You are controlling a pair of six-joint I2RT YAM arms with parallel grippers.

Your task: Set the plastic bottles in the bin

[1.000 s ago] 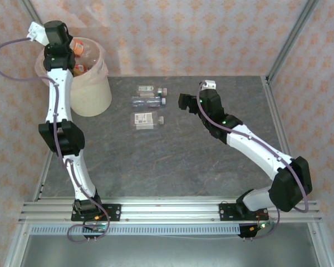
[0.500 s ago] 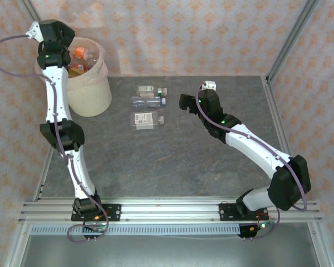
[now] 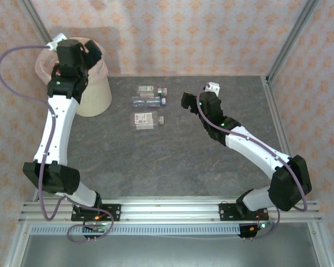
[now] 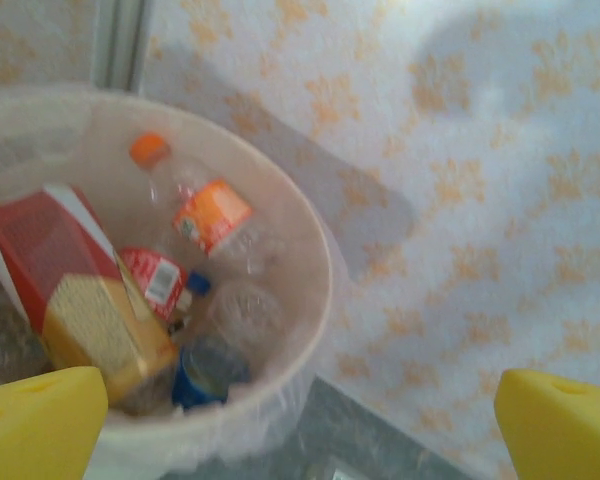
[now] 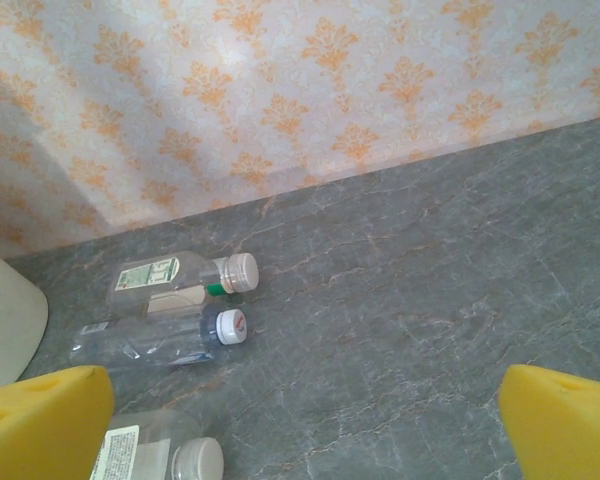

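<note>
Where they lie sideways, three clear bottles (image 5: 155,340) show white caps (image 5: 242,270).

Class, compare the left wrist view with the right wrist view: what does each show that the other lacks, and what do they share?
Left wrist: the bin's inside, holding an orange-labelled bottle, a red-labelled bottle and a red-and-yellow pack. Right wrist: three bottles lying on the grey table, one green-labelled, one clear, one nearest the camera. Shared: the patterned wall, the bin, and yellow fingertips at the lower corners, left gripper and right gripper both open.
</note>
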